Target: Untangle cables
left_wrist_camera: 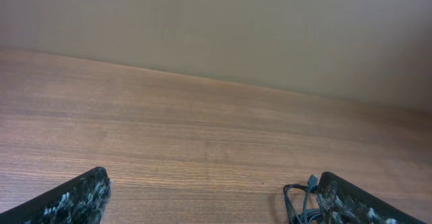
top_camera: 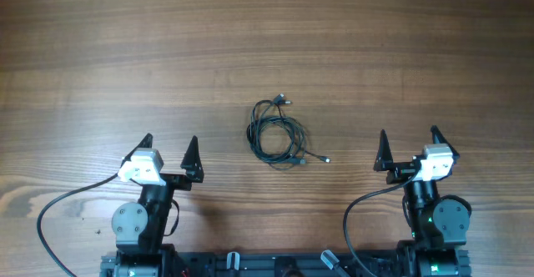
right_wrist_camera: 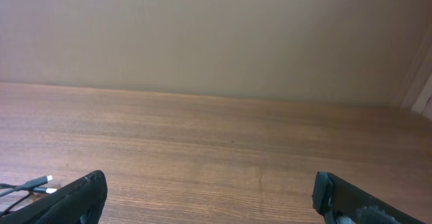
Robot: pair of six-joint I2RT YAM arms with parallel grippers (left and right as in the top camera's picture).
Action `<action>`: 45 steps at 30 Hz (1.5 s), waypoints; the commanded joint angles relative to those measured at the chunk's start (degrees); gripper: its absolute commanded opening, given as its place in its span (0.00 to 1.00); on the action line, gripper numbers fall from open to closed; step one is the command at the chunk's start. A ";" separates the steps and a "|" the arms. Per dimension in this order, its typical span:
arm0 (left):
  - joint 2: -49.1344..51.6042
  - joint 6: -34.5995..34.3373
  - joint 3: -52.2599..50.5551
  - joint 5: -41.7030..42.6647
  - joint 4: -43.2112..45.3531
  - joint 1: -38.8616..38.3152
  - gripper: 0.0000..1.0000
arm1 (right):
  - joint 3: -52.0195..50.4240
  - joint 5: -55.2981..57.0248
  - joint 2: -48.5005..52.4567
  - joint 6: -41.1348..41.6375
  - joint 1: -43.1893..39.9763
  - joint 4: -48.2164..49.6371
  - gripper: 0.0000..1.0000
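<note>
The cables (top_camera: pixel 275 135) lie as one loose black coil in the middle of the wooden table (top_camera: pixel 267 43), with small plug ends sticking out at its top and lower right. My left gripper (top_camera: pixel 170 149) is open and empty, to the coil's lower left. My right gripper (top_camera: pixel 409 143) is open and empty, to the coil's right. In the left wrist view part of the coil (left_wrist_camera: pixel 300 200) shows just left of my right finger, between the open fingers (left_wrist_camera: pixel 212 197). In the right wrist view silvery plug ends (right_wrist_camera: pixel 40 183) show at the far left, outside the open fingers (right_wrist_camera: pixel 209 197).
Thick black arm cables (top_camera: pixel 58 214) loop along the table's front edge near both arm bases. A plain beige wall (left_wrist_camera: pixel 216 28) stands beyond the table's far edge.
</note>
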 commanded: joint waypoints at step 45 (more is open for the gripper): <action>-0.35 -4.48 0.00 0.39 -0.63 0.37 1.00 | 1.09 -1.73 -0.24 4.57 -0.28 -1.01 1.00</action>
